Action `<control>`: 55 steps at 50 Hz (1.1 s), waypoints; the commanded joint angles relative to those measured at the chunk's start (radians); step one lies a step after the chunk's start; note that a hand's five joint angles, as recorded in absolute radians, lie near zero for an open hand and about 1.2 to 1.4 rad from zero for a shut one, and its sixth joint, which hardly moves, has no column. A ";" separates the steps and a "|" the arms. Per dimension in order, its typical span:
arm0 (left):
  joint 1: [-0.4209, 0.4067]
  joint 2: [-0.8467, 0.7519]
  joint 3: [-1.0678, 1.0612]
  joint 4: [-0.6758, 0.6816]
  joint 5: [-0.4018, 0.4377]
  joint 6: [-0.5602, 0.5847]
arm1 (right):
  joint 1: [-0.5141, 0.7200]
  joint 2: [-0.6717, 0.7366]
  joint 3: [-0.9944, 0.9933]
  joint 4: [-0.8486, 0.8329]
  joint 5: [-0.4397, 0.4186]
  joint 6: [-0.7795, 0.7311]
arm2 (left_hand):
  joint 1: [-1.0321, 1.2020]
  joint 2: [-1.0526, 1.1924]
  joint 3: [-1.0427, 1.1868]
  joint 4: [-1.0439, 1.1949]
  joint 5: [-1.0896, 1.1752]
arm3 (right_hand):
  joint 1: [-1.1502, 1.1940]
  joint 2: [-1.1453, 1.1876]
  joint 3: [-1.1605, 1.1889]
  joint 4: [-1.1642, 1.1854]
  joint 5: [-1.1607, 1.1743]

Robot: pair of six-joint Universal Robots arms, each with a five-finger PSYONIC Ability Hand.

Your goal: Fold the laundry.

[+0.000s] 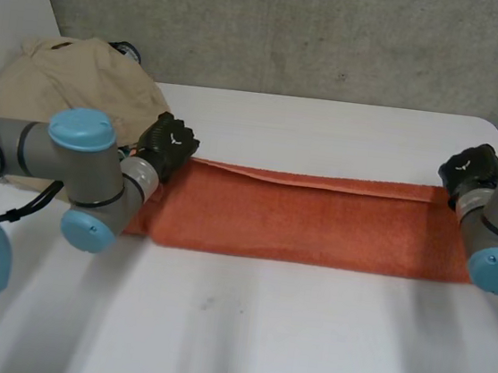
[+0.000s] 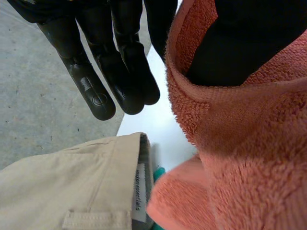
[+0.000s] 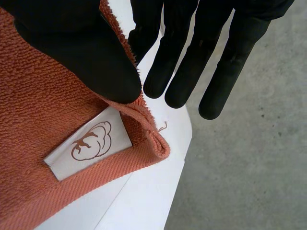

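Note:
An orange towel [image 1: 317, 217] lies folded into a long band across the white table [image 1: 286, 335]. My left hand [image 1: 168, 144] is at its far left corner. In the left wrist view that hand's thumb [image 2: 240, 43] sits in the towel's [image 2: 240, 153] fold while its straight fingers [image 2: 120, 72] lie on the other side of the edge, pinching the cloth. My right hand [image 1: 471, 171] is at the far right corner. There its thumb [image 3: 91, 52] presses the towel [image 3: 29, 120] above a white label [image 3: 88, 141], against straight fingers [image 3: 182, 72] behind the edge.
A beige garment [image 1: 71, 85] lies heaped at the table's far left, close to my left hand, and its hem [image 2: 72, 187] lies just beyond that hand's fingertips. The table's right edge [image 3: 177, 158] runs just past the towel corner. A concrete floor lies behind.

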 commanded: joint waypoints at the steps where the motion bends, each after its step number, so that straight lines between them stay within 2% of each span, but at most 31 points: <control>1: 0.002 -0.077 0.085 0.065 0.003 -0.001 | 0.010 0.084 -0.069 -0.062 0.002 -0.001 | 0.226 0.194 0.199 0.191 0.224 | 0.250 0.208 0.202 0.194 0.194; 2: 0.001 -0.082 0.088 0.068 0.003 -0.001 | 0.012 0.099 -0.079 -0.074 0.005 -0.001 | 0.226 0.194 0.199 0.191 0.224 | 0.135 0.093 0.087 0.079 0.079; 3: 0.001 -0.085 0.089 0.072 0.003 -0.001 | 0.013 0.105 -0.084 -0.077 0.006 -0.001 | 0.163 0.131 0.135 0.127 0.161 | -0.261 -0.304 -0.310 -0.318 -0.317; 4: -0.001 -0.086 0.089 0.073 0.002 -0.001 | 0.018 0.108 -0.087 -0.085 0.010 -0.001 | -0.091 -0.123 -0.119 -0.126 -0.093 | -0.696 -0.738 -0.744 -0.752 -0.752; 5: -0.002 -0.085 0.091 0.076 -0.003 0.000 | 0.023 0.110 -0.087 -0.091 0.016 -0.001 | -0.643 -0.675 -0.670 -0.678 -0.645 | -0.972 -1.014 -1.020 -1.028 -1.027; 6: -0.002 -0.085 0.091 0.076 -0.004 -0.001 | 0.030 0.105 -0.090 -0.106 0.031 0.005 | -0.872 -0.904 -0.900 -0.907 -0.874 | -0.972 -1.014 -1.020 -1.028 -1.027; 7: -0.002 -0.083 0.091 0.078 -0.006 -0.001 | 0.033 0.101 -0.090 -0.114 0.040 0.010 | -0.995 -1.027 -1.023 -1.031 -0.997 | -0.972 -1.014 -1.020 -1.028 -1.027; 11: -0.016 -0.060 0.076 0.079 -0.009 -0.010 | 0.036 0.033 -0.069 -0.151 0.062 0.091 | -0.995 -1.027 -1.023 -1.031 -0.997 | -0.972 -1.014 -1.020 -1.028 -1.027; 15: -0.042 0.042 0.014 0.072 -0.004 -0.016 | 0.024 -0.060 -0.032 -0.135 0.049 0.180 | -0.995 -1.027 -1.023 -1.031 -0.997 | -0.972 -1.014 -1.020 -1.028 -1.027; 23: -0.047 0.200 -0.150 0.059 0.023 -0.024 | 0.012 -0.195 0.074 0.050 -0.044 0.247 | -0.995 -1.027 -1.023 -1.031 -0.997 | -0.972 -1.014 -1.020 -1.028 -1.027; 30: -0.025 0.220 -0.191 0.032 0.065 -0.030 | -0.003 -0.238 0.147 0.125 -0.098 0.344 | -0.995 -1.027 -1.023 -1.031 -0.997 | -0.972 -1.014 -1.020 -1.028 -1.027; 36: 0.033 0.205 -0.194 0.027 0.068 -0.030 | -0.008 -0.241 0.169 0.127 -0.112 0.350 | -0.995 -1.027 -1.023 -1.031 -0.997 | -0.972 -1.014 -1.020 -1.028 -1.027; 46: 0.033 0.262 -0.286 -0.022 0.065 -0.070 | -0.037 -0.269 0.287 0.141 -0.138 0.349 | -0.989 -1.021 -1.017 -1.024 -0.991 | -0.972 -1.014 -1.020 -1.028 -1.027; 52: 0.033 0.371 -0.401 -0.028 0.069 -0.136 | -0.132 -0.301 0.351 0.256 -0.202 0.327 | -0.968 -1.000 -0.996 -1.004 -0.970 | -0.762 -0.805 -0.810 -0.818 -0.818; 55: 0.027 0.409 -0.431 -0.027 0.069 -0.177 | -0.177 -0.301 0.371 0.248 -0.242 0.329 | -0.971 -1.003 -0.999 -1.006 -0.973 | -0.706 -0.748 -0.754 -0.762 -0.762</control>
